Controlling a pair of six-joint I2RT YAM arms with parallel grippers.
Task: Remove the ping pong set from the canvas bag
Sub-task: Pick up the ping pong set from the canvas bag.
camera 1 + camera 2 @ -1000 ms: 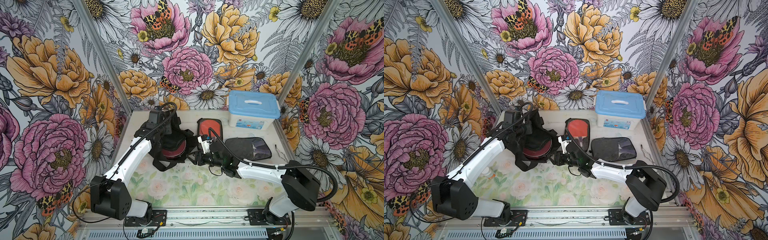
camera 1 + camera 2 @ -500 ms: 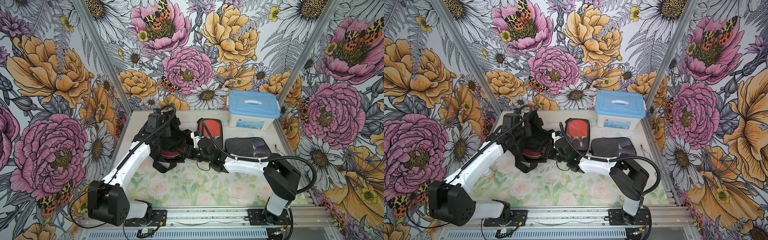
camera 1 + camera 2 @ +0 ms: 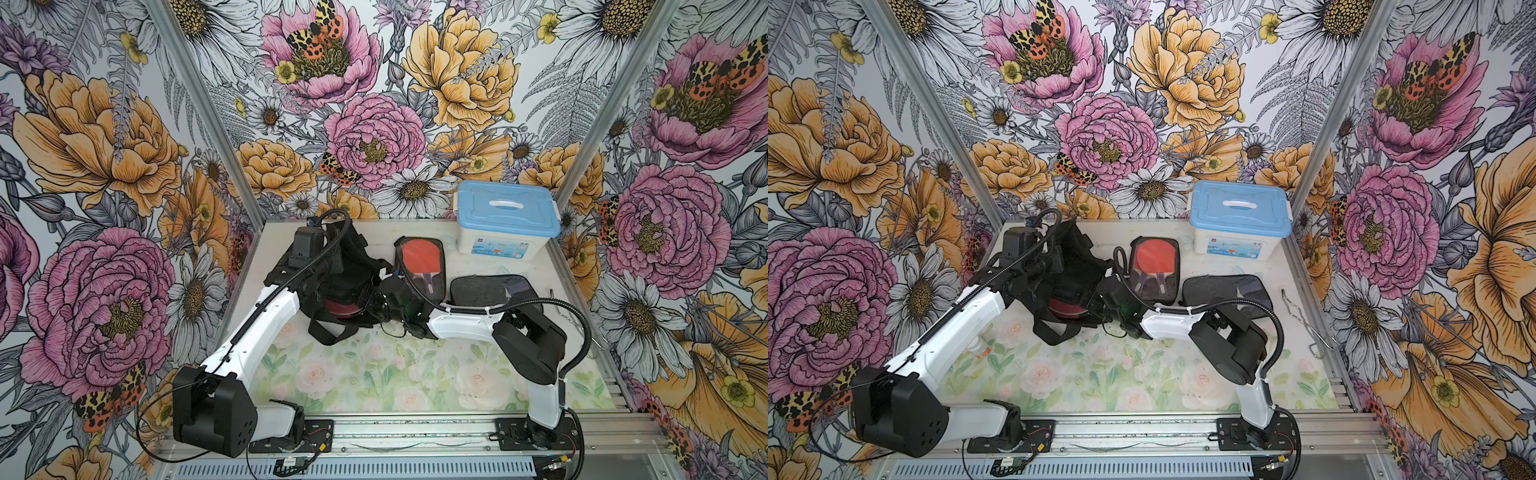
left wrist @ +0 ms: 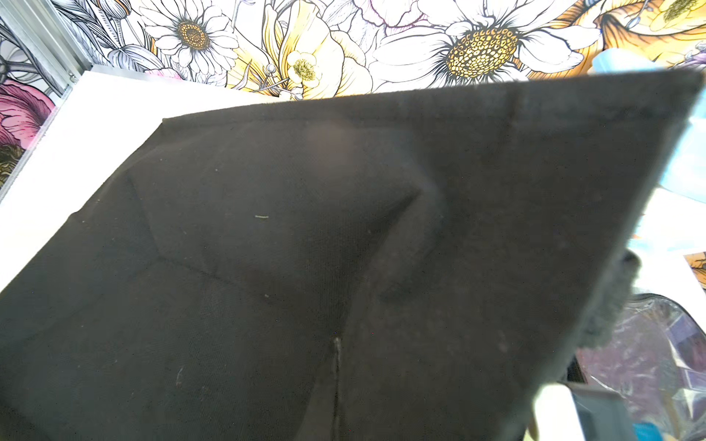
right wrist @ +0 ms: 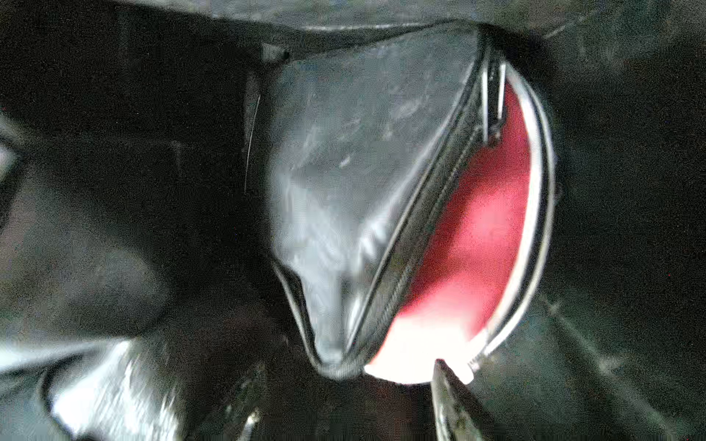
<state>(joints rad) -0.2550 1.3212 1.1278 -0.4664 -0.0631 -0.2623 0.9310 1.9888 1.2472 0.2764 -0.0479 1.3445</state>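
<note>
Black canvas fills the left wrist view. The left gripper (image 3: pixel 322 289) is closed with its fingers hidden, and it seems to be pinching a wall of the canvas bag (image 3: pixel 361 262) to hold the mouth up. The right gripper (image 3: pixel 371 300) sits in that mouth with its jaws apart and nothing between them.

Just ahead of its fingertips, inside the bag, lie two pieces of the ping pong set: a dark grey zipped case (image 5: pixel 344 172) and, touching it, a maroon cover (image 5: pixel 477 229). Two more pieces are already out, behind the right gripper's wrist: a red paddle case (image 3: pixel 419 266) and, beside it, a dark pouch (image 3: pixel 490 291).

The two pieces inside overlap, so a bite could catch both, or catch only the slick grey surface and slip. A jaw could also snag an inner fold or strap and drag the floppy bag along. If the left pinch slips, the mouth would likely sag over the right gripper.

The table (image 3: pixel 374 374) has a pale floral mat toward the arm bases and is bare white beyond the grippers. A white box with a blue lid (image 3: pixel 505 208) stands well beyond the right gripper. Flowered walls close in three sides.
</note>
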